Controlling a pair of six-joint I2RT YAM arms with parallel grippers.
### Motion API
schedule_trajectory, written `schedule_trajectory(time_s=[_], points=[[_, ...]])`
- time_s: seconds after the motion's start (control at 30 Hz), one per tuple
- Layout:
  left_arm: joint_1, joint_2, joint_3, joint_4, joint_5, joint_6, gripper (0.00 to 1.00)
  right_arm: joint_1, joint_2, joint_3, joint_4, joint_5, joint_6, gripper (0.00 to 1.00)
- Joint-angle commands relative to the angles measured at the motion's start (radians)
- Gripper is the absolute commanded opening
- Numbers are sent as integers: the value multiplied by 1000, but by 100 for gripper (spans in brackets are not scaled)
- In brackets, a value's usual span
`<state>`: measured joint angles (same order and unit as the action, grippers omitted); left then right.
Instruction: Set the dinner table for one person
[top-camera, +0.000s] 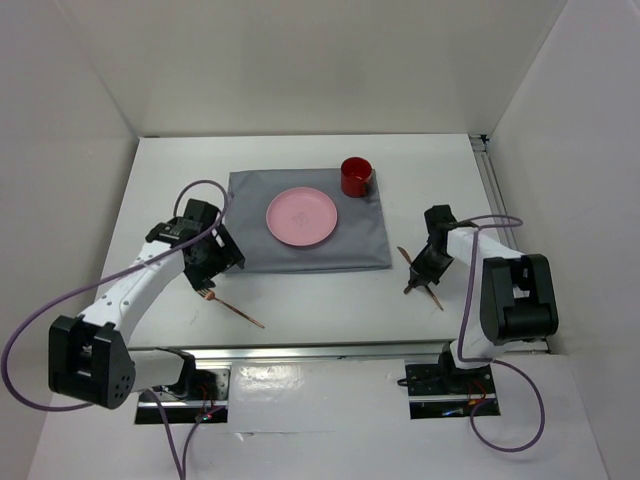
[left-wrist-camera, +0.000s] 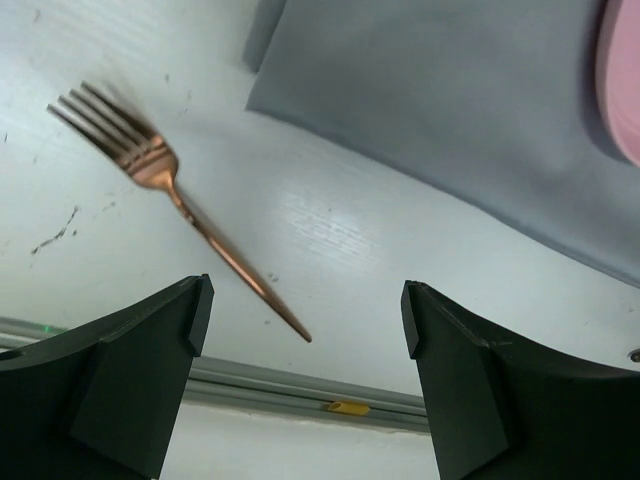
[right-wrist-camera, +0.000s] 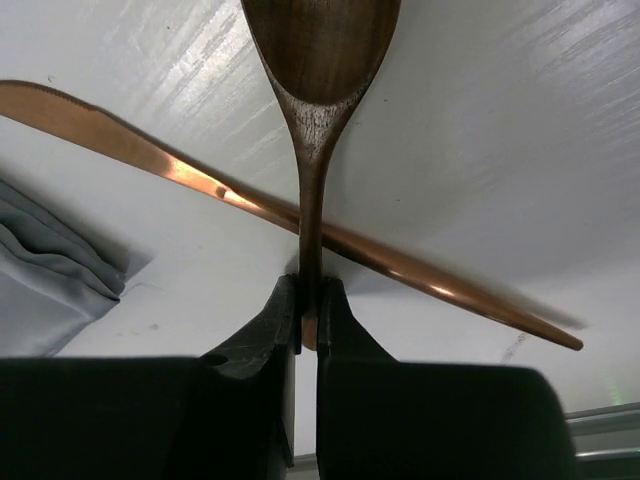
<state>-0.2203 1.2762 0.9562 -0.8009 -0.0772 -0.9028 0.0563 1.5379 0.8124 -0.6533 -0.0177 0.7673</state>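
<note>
The white dinner table (top-camera: 330, 310) carries a grey cloth (top-camera: 310, 235) with a pink plate (top-camera: 301, 217) and a red cup (top-camera: 356, 177) on it. A copper fork (top-camera: 232, 308) lies on the table in front of the cloth's left corner. My left gripper (top-camera: 205, 283) is open and empty above the fork's tines; in the left wrist view the fork (left-wrist-camera: 150, 165) lies ahead and to the left of the gripper (left-wrist-camera: 305, 320). My right gripper (right-wrist-camera: 308, 300) is shut on the handle of a dark wooden spoon (right-wrist-camera: 320, 60), which crosses over a copper knife (right-wrist-camera: 200, 180) lying on the table.
A metal rail (top-camera: 350, 350) runs along the table's near edge. White walls enclose the table on three sides. The cloth's edge (right-wrist-camera: 50, 280) lies left of the knife in the right wrist view. The right gripper (top-camera: 418, 272) is just right of the cloth.
</note>
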Motion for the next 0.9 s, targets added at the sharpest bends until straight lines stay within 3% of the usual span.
schedule_trajectory(time_s=[0.0,0.2,0.33,0.53,0.87], points=[[-2,-69,-43,-52,-22,-59,94,28,-18,48,5,97,29,0],[9,-164,-149,-77,-45,-171,94,172,-82,209,-58,148,-89,0],[18,-182,-232,-34,-26,-212,94,264,36,416,-91,92,-206,0],[27,-134,-241,21,-7,-277,93,358,266,583,-111,54,-309,0],[-28,20,-212,63,-41,-355,93,367,474,761,-134,22,-332,0]])
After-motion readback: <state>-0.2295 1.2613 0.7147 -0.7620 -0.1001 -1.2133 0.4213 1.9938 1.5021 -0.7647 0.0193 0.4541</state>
